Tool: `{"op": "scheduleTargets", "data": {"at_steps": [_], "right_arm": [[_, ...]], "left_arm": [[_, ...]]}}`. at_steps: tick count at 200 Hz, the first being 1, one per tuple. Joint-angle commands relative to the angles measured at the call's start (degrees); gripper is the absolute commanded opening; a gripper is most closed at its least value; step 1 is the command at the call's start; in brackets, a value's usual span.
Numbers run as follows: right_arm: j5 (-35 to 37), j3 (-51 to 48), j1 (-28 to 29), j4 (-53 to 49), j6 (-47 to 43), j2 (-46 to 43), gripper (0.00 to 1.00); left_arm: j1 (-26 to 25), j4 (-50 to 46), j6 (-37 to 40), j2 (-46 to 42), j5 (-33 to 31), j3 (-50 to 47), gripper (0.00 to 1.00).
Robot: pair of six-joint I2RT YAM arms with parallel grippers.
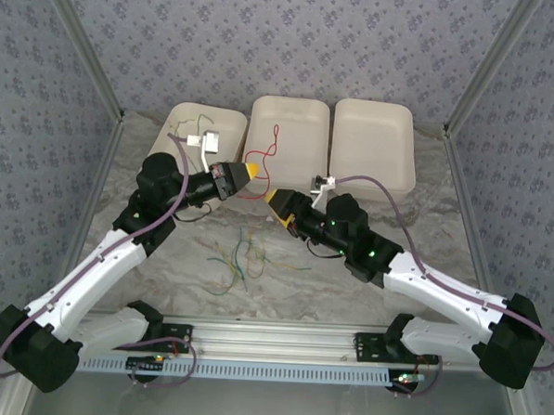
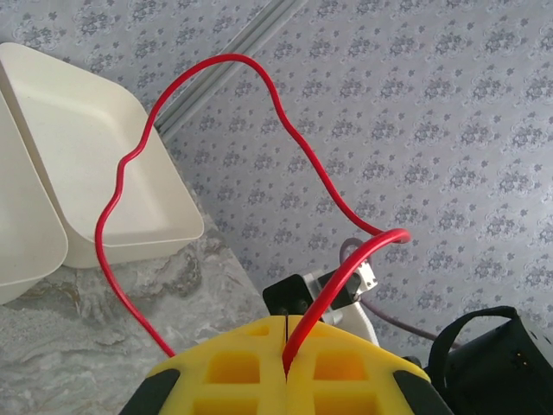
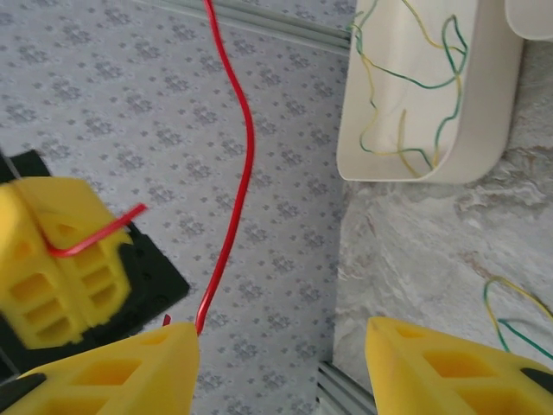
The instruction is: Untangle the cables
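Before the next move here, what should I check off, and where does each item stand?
1. Left gripper shut on the red cable: ok.
2. Right gripper holding the red cable: not ok; jaws part open, cable beside one finger.
3. Red cable apart from the loose cables on the table: ok.
4. Loose cables separated: not ok; green, yellow and orange strands cross.
5. Left tray holds green and yellow cables: ok.
6. Red cable touching that finger: cannot tell.

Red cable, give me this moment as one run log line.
left gripper: shut on red cable | right gripper: open beside it | green and yellow cables: loose on table
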Motion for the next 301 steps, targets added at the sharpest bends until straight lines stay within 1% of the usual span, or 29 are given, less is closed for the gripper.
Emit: {"op": "scheduleTargets", "data": {"at_steps": [1, 28, 54, 64, 78, 112, 122, 146, 156, 169, 191, 225, 252, 263, 271, 282, 295, 301], "right_arm": [[0.3, 0.4, 0.0, 3.7, 3.1, 0.2, 0.54], [0.6, -0.4, 2.0, 7.7, 5.0, 1.7, 0.54], [2.0, 0.9, 3.7, 7.8, 4.4, 2.5, 0.54], [2.3, 1.5, 3.7, 6.4, 4.0, 2.9, 0.53], [2.5, 1.6, 3.6, 7.7, 4.3, 4.1, 0.50], [2.8, 3.3, 3.1, 9.8, 3.5, 7.3, 0.36], [3.4, 3.5, 2.9, 10.4, 2.7, 7.5, 0.30], [4.3, 4.9, 2.9, 6.9, -0.6, 6.8, 0.17], [5.1, 4.9, 2.8, 5.3, -1.7, 6.2, 0.15], [5.3, 4.4, 2.5, 4.9, -3.1, 5.6, 0.15], [5.2, 4.3, 2.3, 5.5, -4.4, 5.2, 0.24], [4.6, 5.5, 2.0, 5.9, -4.3, 6.5, 0.29], [4.5, 5.9, 1.8, 5.0, -3.7, 7.5, 0.30], [4.4, 5.5, 1.5, 6.1, -3.1, 8.1, 0.29], [4.1, 5.4, 1.3, 6.9, -2.8, 8.5, 0.25], [3.9, 5.9, 1.3, 7.2, -2.8, 9.0, 0.13], [3.9, 7.1, 1.4, 5.0, -4.5, 9.0, 0.01], [4.0, 8.0, 1.3, 1.9, -6.6, 9.0, 0.00]], "left_arm": [[-0.3, 3.3, -0.3, -0.6, -1.0, -0.3, 0.00], [-0.4, 3.6, -0.4, 0.0, -1.1, 0.0, 0.00], [-0.7, 3.8, -0.5, 0.3, -1.4, -0.1, 0.00], [-0.8, 3.9, -0.6, 0.2, -1.6, -0.2, 0.00], [-1.2, 4.1, -0.8, 0.3, -2.0, -0.1, 0.00], [-2.1, 4.3, -0.9, 0.8, -2.1, 0.5, 0.00], [-2.3, 4.1, -0.9, 0.8, -2.2, 0.5, 0.00], [-2.3, 3.5, -0.7, 0.3, -2.3, 0.3, 0.00], [-2.3, 3.3, -0.6, 0.1, -2.4, 0.2, 0.00], [-2.3, 2.8, -0.4, 0.0, -2.7, 0.1, 0.00], [-2.3, 2.8, -0.6, 0.2, -2.9, 0.1, 0.00], [-2.3, 3.5, -0.9, 0.9, -2.9, -0.3, 0.00], [-2.3, 3.7, -1.1, 0.8, -3.0, -0.2, 0.00], [-2.3, 3.6, -1.2, 0.8, -3.0, -0.1, 0.00], [-2.3, 3.6, -1.3, 0.8, -2.9, -0.1, 0.00], [-2.3, 3.6, -1.4, 0.8, -2.9, -0.1, 0.00], [-2.3, 3.1, -1.5, 0.5, -3.0, 0.1, 0.00], [-2.2, 2.4, -1.6, 0.3, -3.0, 0.6, 0.00]]}}
